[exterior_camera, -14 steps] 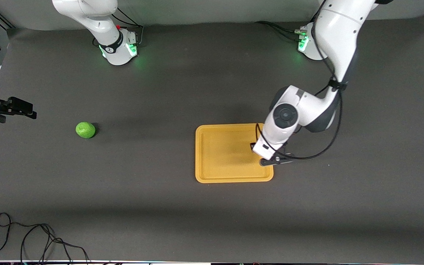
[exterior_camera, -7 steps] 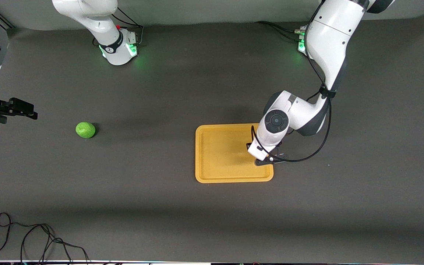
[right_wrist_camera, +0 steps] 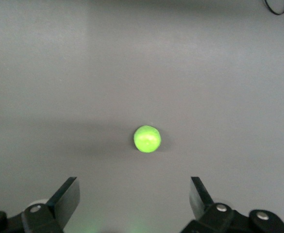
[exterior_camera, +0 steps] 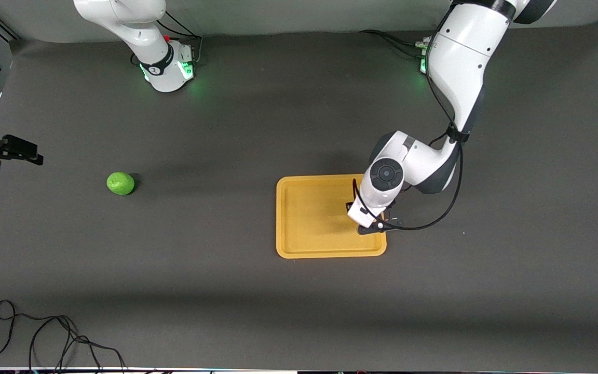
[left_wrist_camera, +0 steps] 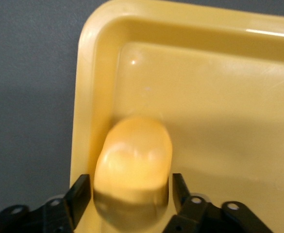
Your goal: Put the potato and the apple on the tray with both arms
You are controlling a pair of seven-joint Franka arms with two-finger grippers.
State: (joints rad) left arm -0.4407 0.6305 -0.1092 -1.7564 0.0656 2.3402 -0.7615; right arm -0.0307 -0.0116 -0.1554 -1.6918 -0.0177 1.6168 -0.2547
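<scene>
The yellow-orange potato (left_wrist_camera: 134, 160) lies in the yellow tray (left_wrist_camera: 89, 97), close to its rim near a corner. My left gripper (left_wrist_camera: 131, 183) is low over it, open, with a fingertip on either side and a thin gap at each. In the front view the left gripper (exterior_camera: 377, 224) hides the potato at the tray's (exterior_camera: 320, 250) corner toward the left arm's end. The green apple (exterior_camera: 120, 183) sits on the mat toward the right arm's end. My right gripper (exterior_camera: 24, 150) hangs high there, open and holding nothing, its fingers (right_wrist_camera: 66, 196) wide, with the apple (right_wrist_camera: 147, 139) below.
A loose black cable (exterior_camera: 44, 337) lies on the mat near the front camera's edge. The two arm bases (exterior_camera: 166, 70) stand along the back of the table. Grey mat stretches between the apple and the tray.
The left gripper has come down a little farther over the tray and its fingers have parted from the potato. The right gripper has drifted slightly toward the table's end.
</scene>
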